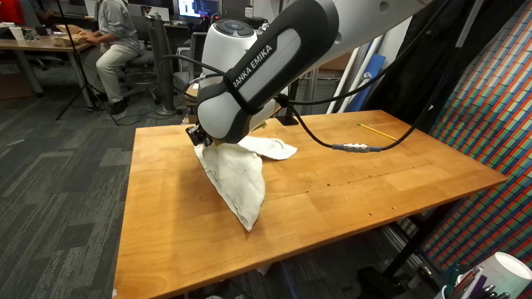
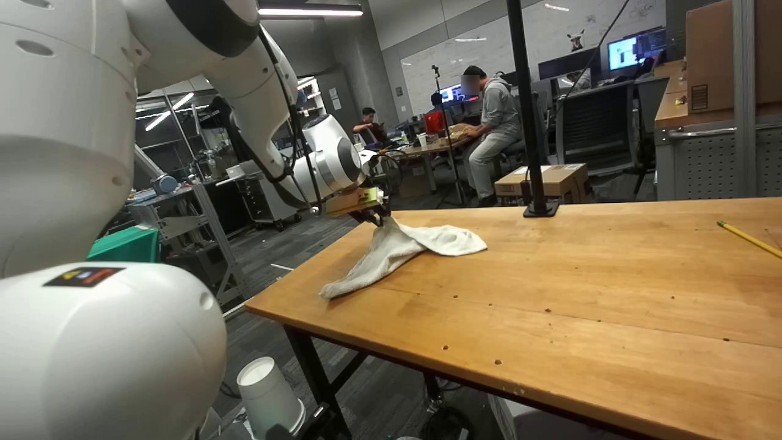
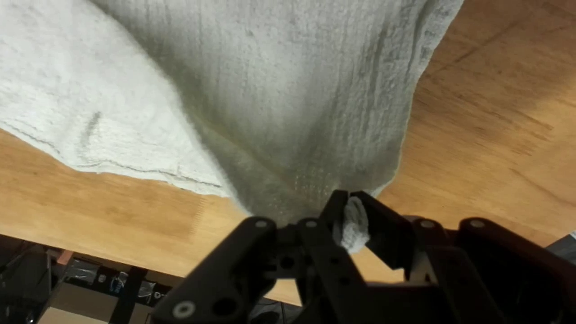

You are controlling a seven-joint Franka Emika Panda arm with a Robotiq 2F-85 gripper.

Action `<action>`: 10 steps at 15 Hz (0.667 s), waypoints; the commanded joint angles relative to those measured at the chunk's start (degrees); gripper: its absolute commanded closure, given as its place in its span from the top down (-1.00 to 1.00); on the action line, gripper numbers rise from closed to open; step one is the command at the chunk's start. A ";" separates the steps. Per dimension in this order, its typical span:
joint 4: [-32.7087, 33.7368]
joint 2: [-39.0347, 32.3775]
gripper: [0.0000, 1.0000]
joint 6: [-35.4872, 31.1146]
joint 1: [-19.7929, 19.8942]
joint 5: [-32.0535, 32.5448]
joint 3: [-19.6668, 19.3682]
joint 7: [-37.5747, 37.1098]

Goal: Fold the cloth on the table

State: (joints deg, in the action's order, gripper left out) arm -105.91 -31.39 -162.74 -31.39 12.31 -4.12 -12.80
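Note:
The white cloth (image 1: pixel 239 178) (image 2: pixel 391 253) lies bunched on the wooden table (image 1: pixel 332 195) (image 2: pixel 580 281), with one part lifted to my gripper (image 2: pixel 380 221). In the wrist view the cloth (image 3: pixel 292 81) fills the upper left and middle, and a fold runs diagonally down through it. My gripper (image 3: pixel 349 194) is shut on an edge of it; a small white tuft bulges between the fingers behind the tips. One pointed end of the cloth reaches away over the tabletop, while another flap spreads to the side. In an exterior view the arm covers part of the cloth and most of the gripper.
A yellow pencil (image 1: pixel 376 131) (image 2: pixel 748 238) lies on the table, away from the cloth. A black post stands on a base plate (image 2: pixel 540 211) at the table's edge. The arm's black cable hangs in a loop with a metal connector (image 1: pixel 355 148) above the tabletop.

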 commanded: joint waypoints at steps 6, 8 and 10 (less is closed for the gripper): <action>1.41 -1.03 0.21 0.58 0.81 1.60 -0.15 -1.96; 0.41 -0.19 0.52 0.11 0.79 1.89 -0.70 -2.46; -1.15 0.83 0.79 -0.81 0.90 2.48 -1.21 -2.41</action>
State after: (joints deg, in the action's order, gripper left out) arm -105.86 -32.13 -162.52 -30.83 12.51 -4.79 -13.35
